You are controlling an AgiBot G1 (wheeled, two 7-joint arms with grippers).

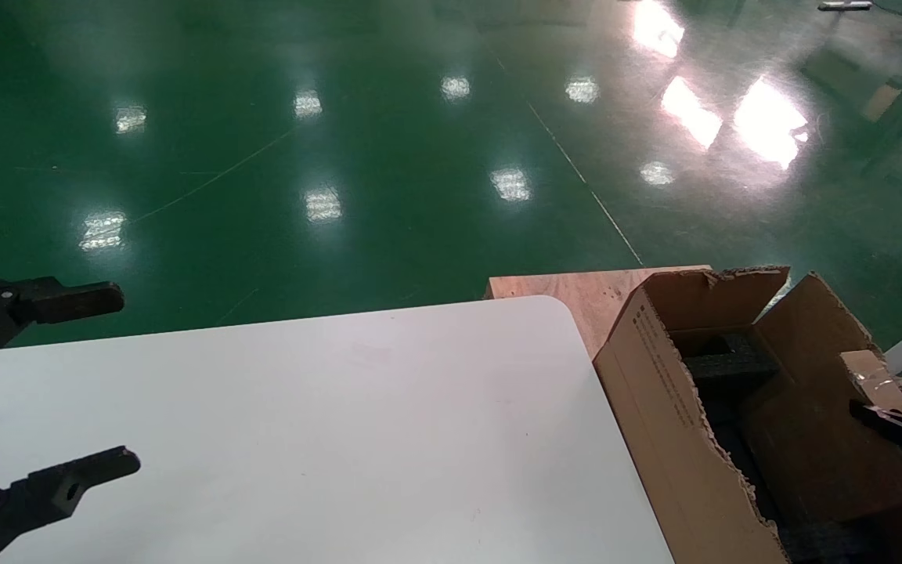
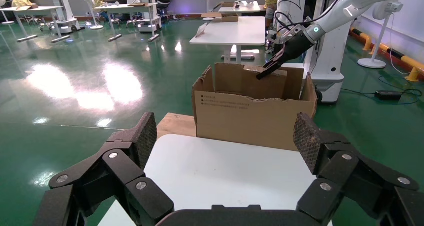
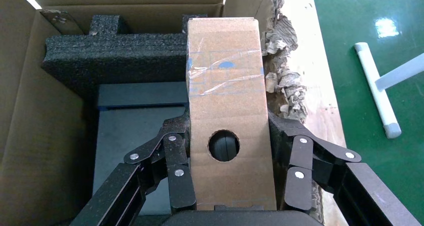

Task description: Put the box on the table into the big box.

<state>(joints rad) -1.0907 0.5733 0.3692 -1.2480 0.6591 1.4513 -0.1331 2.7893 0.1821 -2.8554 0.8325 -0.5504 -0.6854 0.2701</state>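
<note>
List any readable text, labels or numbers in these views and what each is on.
Nothing can be read.
Big box: printed lines on its outer side, too small to read.
Box held in the right gripper: faint blue marking under tape, not legible.

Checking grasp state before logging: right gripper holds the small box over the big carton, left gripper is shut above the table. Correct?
Not quite. The left gripper is open, fingers spread wide above the table, as the left wrist view shows. The rest holds: the right gripper clamps the small box over the big carton.
</note>
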